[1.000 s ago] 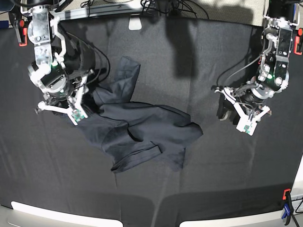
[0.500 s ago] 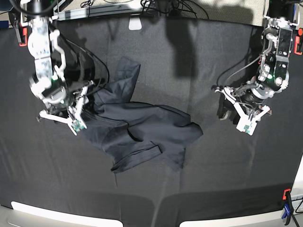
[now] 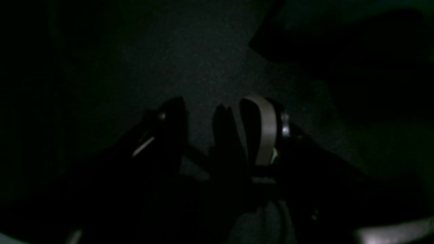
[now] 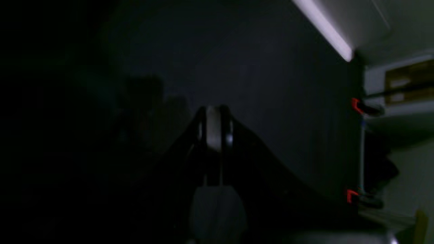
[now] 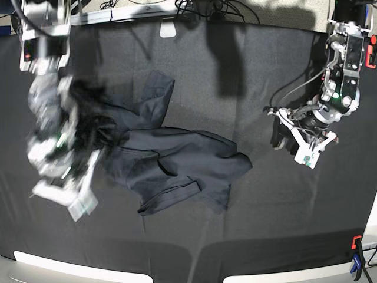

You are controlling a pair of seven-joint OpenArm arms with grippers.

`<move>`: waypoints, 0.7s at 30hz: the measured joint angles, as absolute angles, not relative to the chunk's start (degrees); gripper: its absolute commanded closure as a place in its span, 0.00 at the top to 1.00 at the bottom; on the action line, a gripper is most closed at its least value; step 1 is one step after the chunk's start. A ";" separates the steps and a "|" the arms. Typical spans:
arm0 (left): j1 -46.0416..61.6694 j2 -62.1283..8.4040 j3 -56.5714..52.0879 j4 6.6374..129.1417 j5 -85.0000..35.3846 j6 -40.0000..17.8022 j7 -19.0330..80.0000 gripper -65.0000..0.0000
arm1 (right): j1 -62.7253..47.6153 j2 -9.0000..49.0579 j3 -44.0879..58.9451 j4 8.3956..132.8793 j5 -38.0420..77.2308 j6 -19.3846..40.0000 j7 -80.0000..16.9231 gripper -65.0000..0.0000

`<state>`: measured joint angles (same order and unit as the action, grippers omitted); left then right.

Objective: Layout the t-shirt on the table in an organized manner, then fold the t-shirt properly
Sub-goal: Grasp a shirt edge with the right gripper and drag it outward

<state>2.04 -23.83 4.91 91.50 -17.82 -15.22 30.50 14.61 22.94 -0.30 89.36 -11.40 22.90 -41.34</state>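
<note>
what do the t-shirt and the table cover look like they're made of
The t-shirt looks like thin woven or knit cloth, dark navy-charcoal with a faint sheen: it lies crumpled in soft folds and creases that catch light. The table seems covered in matte black fabric, possibly felt-like: it lies flat with only faint creases, gives no shine, and red clamps pin its edge.

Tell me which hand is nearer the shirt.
The right. The right hand, blurred in the base view, sits just off the shirt's edge on that view's left. The left hand hangs over bare table, clear of the shirt's opposite edge.
</note>
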 measured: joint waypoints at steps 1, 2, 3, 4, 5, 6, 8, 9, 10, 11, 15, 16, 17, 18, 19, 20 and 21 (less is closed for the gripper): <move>2.04 -23.83 4.91 91.50 -17.80 -15.22 30.65 0.42 | 16.80 23.00 0.64 85.97 -10.11 22.74 -41.34 0.00; 2.04 -23.83 4.91 91.50 -17.82 -15.22 30.89 0.42 | 18.61 23.31 1.30 82.98 -8.58 22.68 -41.56 0.00; 2.04 -23.83 4.91 91.50 -17.82 -15.22 30.92 0.42 | 19.90 23.94 1.45 80.84 -6.26 22.85 -42.13 0.00; 2.07 -23.83 4.91 91.50 -17.80 -15.22 30.89 0.42 | 20.56 24.62 1.52 79.66 -3.99 24.27 -43.46 0.00; 2.09 -23.83 4.91 91.50 -17.78 -15.22 30.92 0.42 | 20.62 25.08 1.52 79.50 -2.35 27.38 -44.75 0.00; 2.07 -23.81 4.91 91.50 -17.78 -15.22 30.92 0.42 | 20.36 25.47 1.50 79.88 0.23 30.33 -45.39 0.00; 2.07 -23.81 4.91 91.50 -17.74 -15.22 30.92 0.42 | 18.68 26.44 1.19 82.83 6.04 35.64 -46.87 0.00; 2.09 -23.83 4.91 91.50 -17.43 -15.22 30.94 0.42 | 17.43 26.87 1.15 85.32 8.60 37.39 -47.90 0.00; 2.09 -23.81 4.91 91.50 -16.36 -15.22 30.87 0.42 | 16.05 27.44 1.13 88.12 9.82 38.39 -48.38 0.00; 2.09 -23.83 4.91 91.50 -16.12 -15.20 30.70 0.42 | 14.63 28.12 1.13 91.29 10.70 38.57 -49.23 0.00; 2.09 -23.81 4.91 91.50 -16.23 -15.22 30.44 0.42 | 7.05 30.17 1.30 100.97 11.79 38.61 -49.78 0.00; 2.13 -23.79 4.91 91.50 -16.27 -15.22 30.44 0.42 | 4.86 30.17 1.21 102.21 11.55 38.70 -49.78 0.00; 2.09 -23.81 4.91 91.50 -16.27 -15.22 30.46 0.42 | 2.92 29.93 1.17 103.07 10.85 38.85 -49.54 0.00; 2.09 -23.81 4.91 91.50 -16.27 -15.22 30.46 0.42 | 1.30 29.74 1.06 103.74 9.19 38.89 -49.08 0.00; 2.07 -23.81 4.91 91.50 -16.29 -15.22 30.44 0.42 | 0.30 29.67 0.97 104.03 7.90 38.87 -48.66 0.00; 2.07 -23.83 4.91 91.50 -16.29 -15.22 30.44 0.42 | -0.19 29.69 0.97 104.03 6.66 38.87 -48.58 0.00; 2.09 -23.83 4.91 91.50 -16.27 -15.22 30.46 0.42 | -0.34 29.85 0.99 104.01 5.56 38.83 -48.64 0.00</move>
